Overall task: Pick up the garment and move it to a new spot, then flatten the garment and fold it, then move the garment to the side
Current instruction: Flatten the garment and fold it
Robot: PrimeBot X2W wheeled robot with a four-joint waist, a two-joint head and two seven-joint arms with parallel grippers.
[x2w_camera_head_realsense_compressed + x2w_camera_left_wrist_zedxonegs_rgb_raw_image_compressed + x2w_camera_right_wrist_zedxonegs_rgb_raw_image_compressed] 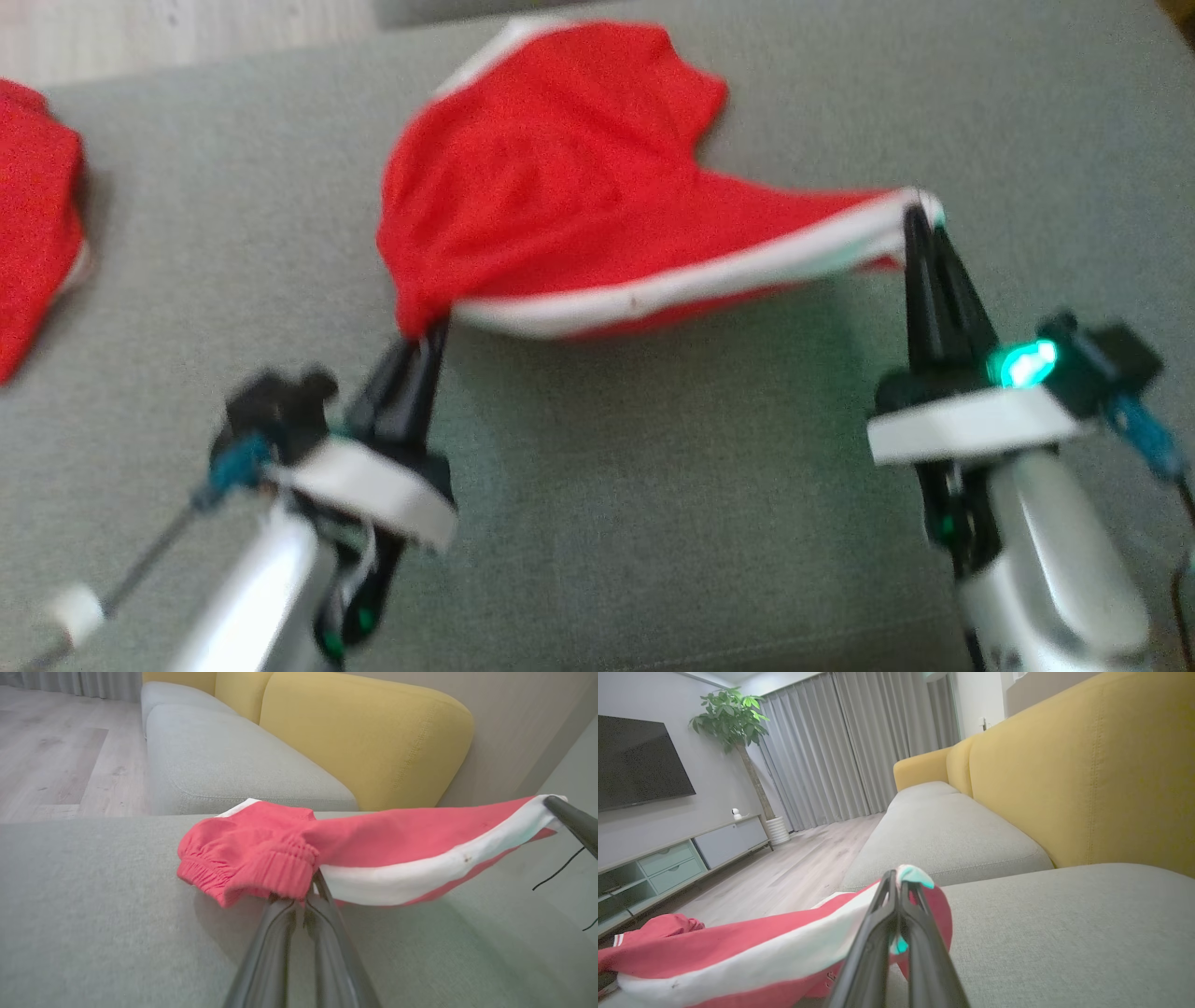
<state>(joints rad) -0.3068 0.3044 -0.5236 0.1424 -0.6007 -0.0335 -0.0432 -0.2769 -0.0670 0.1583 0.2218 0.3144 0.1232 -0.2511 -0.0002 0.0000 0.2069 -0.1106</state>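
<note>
No text, label, brand, number or sign can be read in any view. The red shorts [560, 168] carry a plain white stripe with no legible print, and the head view is blurred. The television [635, 760] is dark, and any logo on it is too small to tell.

Soft indoor light; head view blurred (wrist views sharper, edges bowed).
</note>
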